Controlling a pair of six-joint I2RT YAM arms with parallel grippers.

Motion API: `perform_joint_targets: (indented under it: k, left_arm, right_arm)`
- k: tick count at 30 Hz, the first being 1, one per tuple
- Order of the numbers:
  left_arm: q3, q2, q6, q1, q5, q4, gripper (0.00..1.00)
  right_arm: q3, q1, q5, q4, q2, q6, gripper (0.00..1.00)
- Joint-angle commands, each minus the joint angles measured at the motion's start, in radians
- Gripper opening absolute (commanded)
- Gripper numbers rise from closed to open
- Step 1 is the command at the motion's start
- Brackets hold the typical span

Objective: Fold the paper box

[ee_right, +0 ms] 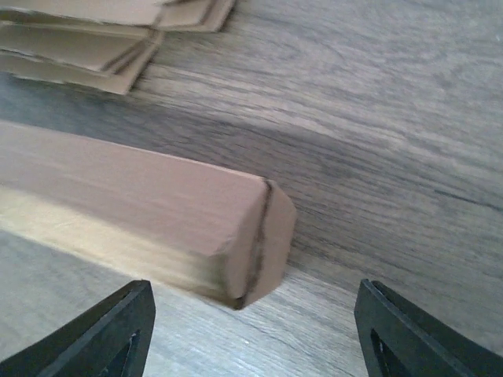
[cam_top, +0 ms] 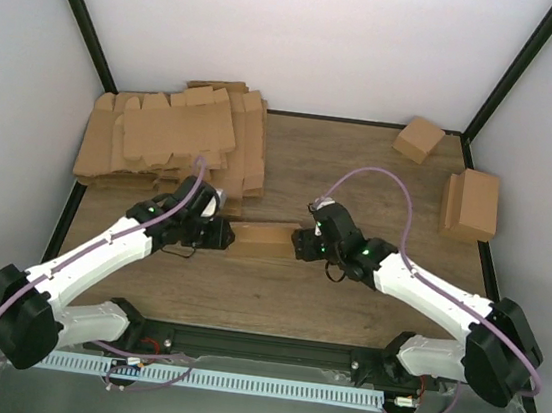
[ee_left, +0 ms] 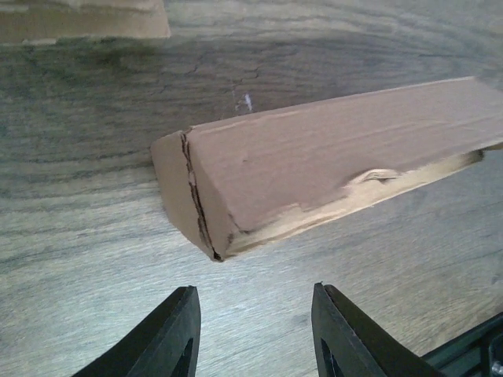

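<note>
Two grippers faced each other across the paper box (cam_top: 264, 239), one at each of its short ends. The left gripper (ee_left: 253, 338) had its jaws parted with nothing between them. The box's closed end, marked by a dark crease line, lay just ahead of the fingertips without touching them, and the body ran off ahead and to that gripper's right. The right gripper (ee_right: 251, 338) stood wider open, its dark fingers (ee_right: 110, 334) spread to either side. The box's other end lay just in front of it, nearer its left finger, resting on the wooden table (ee_right: 393, 118). Past the box from that gripper, ahead and to the left, showed the edge of a pile of flat cardboard blanks (ee_right: 94, 39). A small brown box (cam_top: 418, 138) sat well beyond the right gripper.
</note>
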Motion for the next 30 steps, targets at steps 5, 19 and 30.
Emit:
perform_joint_targets:
  k: [5, 19, 30]
  left_arm:
    - [0.097, -0.036, 0.01, 0.024, 0.039, -0.053, 0.48]
    - [-0.128, -0.06, -0.177, 0.273, 0.461, 0.253, 0.69]
    - [-0.26, -0.109, -0.359, 0.283, 0.494, 0.444, 0.85]
  right_arm:
    - [0.103, -0.096, -0.24, -0.072, -0.098, -0.022, 0.77]
    - [0.159, -0.316, -0.608, -0.077, 0.075, 0.167, 0.74]
    - [0.026, -0.326, -0.67, 0.05, 0.05, 0.451, 0.91]
